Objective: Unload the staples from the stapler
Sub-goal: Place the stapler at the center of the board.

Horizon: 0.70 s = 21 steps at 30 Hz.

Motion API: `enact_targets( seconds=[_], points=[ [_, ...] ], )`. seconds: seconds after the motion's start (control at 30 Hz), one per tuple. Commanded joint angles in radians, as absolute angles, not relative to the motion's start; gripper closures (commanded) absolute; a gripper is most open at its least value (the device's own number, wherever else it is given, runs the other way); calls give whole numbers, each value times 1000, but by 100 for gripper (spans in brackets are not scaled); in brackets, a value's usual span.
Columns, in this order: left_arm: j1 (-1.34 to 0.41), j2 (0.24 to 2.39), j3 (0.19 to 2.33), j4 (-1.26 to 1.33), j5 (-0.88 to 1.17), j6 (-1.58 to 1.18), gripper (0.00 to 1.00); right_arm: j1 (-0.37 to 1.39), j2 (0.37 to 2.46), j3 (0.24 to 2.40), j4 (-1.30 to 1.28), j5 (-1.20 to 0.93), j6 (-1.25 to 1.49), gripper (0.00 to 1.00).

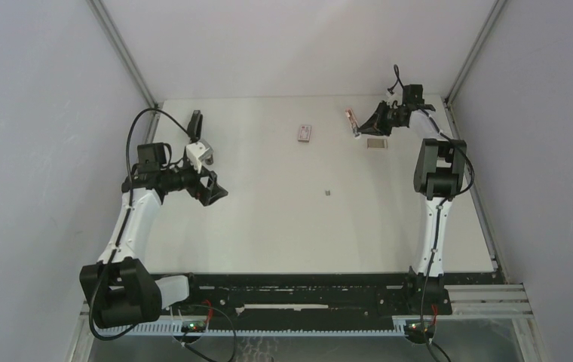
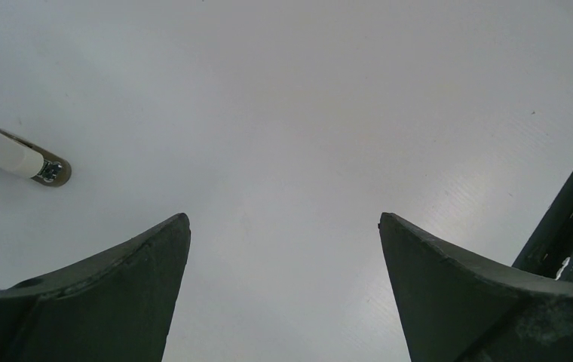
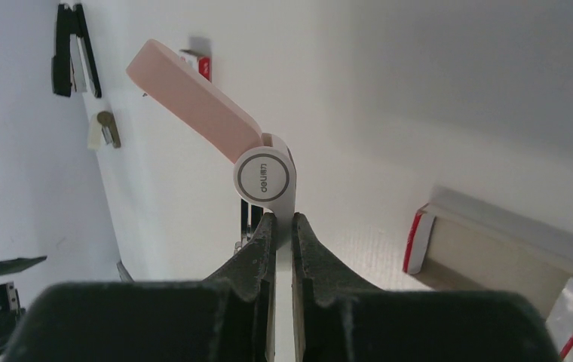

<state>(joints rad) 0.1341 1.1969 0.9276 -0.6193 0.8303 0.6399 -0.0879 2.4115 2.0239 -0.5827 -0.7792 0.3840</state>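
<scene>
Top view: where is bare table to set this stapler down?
Bare: the broad white table nearer than the tiny grey staple strip. Crowded: the far right corner, with the right claw, its pink plastic stapler and a flat cardboard box.

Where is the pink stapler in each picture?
Top external: the pink stapler is at the far right of the table, in the right gripper.
Left wrist: not in it.
Right wrist: pink stapler in the centre, lid raised.
Shared landmark: black stapler, on the left in both.
</scene>
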Motion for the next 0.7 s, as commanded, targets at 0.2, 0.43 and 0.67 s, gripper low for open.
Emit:
enact_targets(
  seconds=[0.2, 0.43, 0.67],
  points=[
    [149, 1173, 898, -607, 891, 667, 0, -98, 2495, 2127, -443, -730, 503, 100],
    [160, 1180, 892, -605, 900, 670, 0, -99, 2533, 2144, -427, -735, 543, 100],
    [169, 1183, 888, -606, 911, 673, 0, -100, 2554, 2167, -435, -734, 551, 99]
  ],
)
